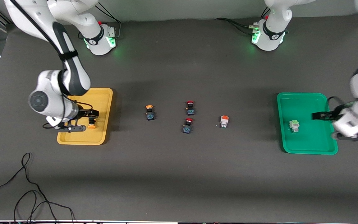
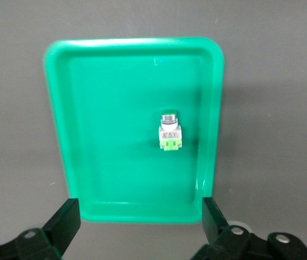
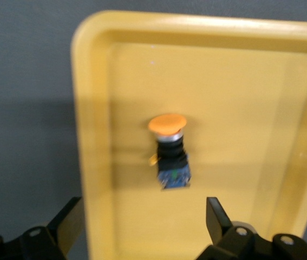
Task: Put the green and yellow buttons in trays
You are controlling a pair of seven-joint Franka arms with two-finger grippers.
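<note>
Bench inventory, taken from the right arm's end toward the left arm's end.

1. Yellow tray (image 1: 103,93). I count one orange-capped button (image 3: 168,151) lying in it, on its side, black-blue body showing. My right tool (image 1: 84,122) hangs over this tray, fingers spread wide, nothing between them.

2. Second orange-capped button (image 1: 149,112), on bare bench, well apart from the yellow tray, toward mid-bench. Not yet trayed.

3. Two red-capped buttons, one farther from the front camera (image 1: 190,108), one nearer (image 1: 187,125), close together. Not mine to move.

4. Grey-white button with orange top (image 1: 224,121), on bare bench just past the red pair, toward the green tray. Not yet trayed.

5. Green tray (image 1: 301,96). One grey-white button with green base (image 2: 169,131) lies inside, clear of the rim. My left tool (image 2: 139,219) hangs over the tray's edge, fingers wide apart, empty.

Handling note, my judgement: these buttons look light, rigid and small, plastic with smooth round caps that would likely slip or roll in a pinch. I would take each across the squarer body below the cap, where flat faces give the fingers purchase. Two of four appear done.
</note>
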